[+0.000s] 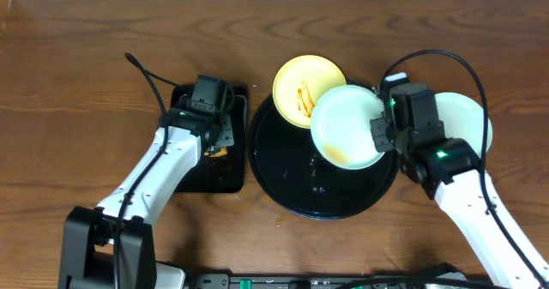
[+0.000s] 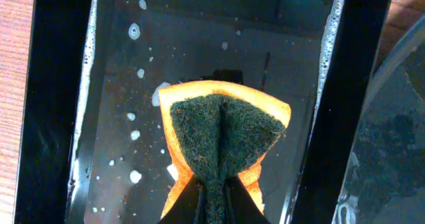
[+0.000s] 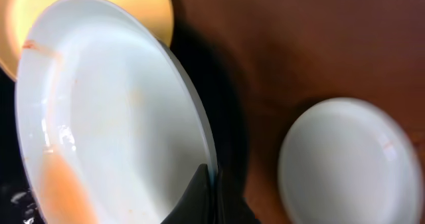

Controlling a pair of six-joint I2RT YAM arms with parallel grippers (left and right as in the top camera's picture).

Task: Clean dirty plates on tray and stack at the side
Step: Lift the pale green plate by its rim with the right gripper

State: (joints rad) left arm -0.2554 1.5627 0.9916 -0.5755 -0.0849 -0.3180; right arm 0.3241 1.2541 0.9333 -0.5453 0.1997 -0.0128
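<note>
Sponge: right up at the lens, folded green side out and pinched in the left claw, hanging over the soapy small tray.
Left claw: narrow, clamped on that sponge. It is off to the left of the round tray and well apart from every plate.
Right claw: jaws closed thin on the near rim of the held plate, a mint one.
Held plate: tilted, face showing, poised over the round tray's right side. An orange smear runs across its lower part, so it reads as not yet clean.
Yellow plate: lying at the tray's far rim with a sauce squiggle plain on it. From overhead it is partly tucked beneath the held plate, and no claw touches it.
Side plate: the second mint one, flat on the table right of the tray, just beside the right arm. It looks nearly clean, with only a faint mark near the rim.
Done: one plate looks parked at the side, a stack of one.
Left: two plates to scrub, the held one first by the look of it, then yellow. Both then go onto the side plate.
Gap: sponge and held plate are well apart, with most of the tray between them. Scrubbing calls for the two to meet.
</note>
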